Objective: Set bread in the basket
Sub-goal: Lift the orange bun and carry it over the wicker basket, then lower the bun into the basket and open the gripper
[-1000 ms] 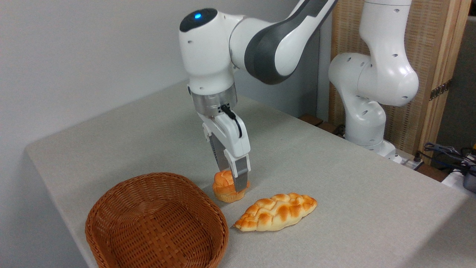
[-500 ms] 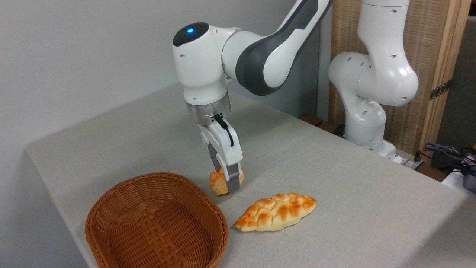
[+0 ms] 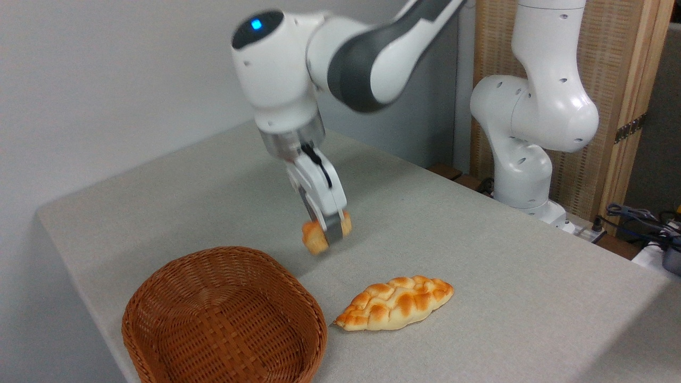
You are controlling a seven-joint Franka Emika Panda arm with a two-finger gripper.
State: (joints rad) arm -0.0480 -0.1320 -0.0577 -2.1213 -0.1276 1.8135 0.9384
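The bread (image 3: 315,238), a small orange-golden bun, hangs in the air above the table, squeezed between the fingers of my gripper (image 3: 329,232), which is shut on it. The near finger covers the bun's middle. The brown woven basket (image 3: 223,318) stands at the front left with nothing in it. The bun is above and just beyond the basket's far right rim, slightly tilted.
A long flat braided loaf (image 3: 395,309) lies on the grey table (image 3: 479,255) right of the basket. The arm's white base (image 3: 524,159) stands at the back right, with cables (image 3: 644,218) at the far right edge.
My gripper has lifted the bun off the table and carried it up and slightly left. The basket and the braided loaf have not moved.
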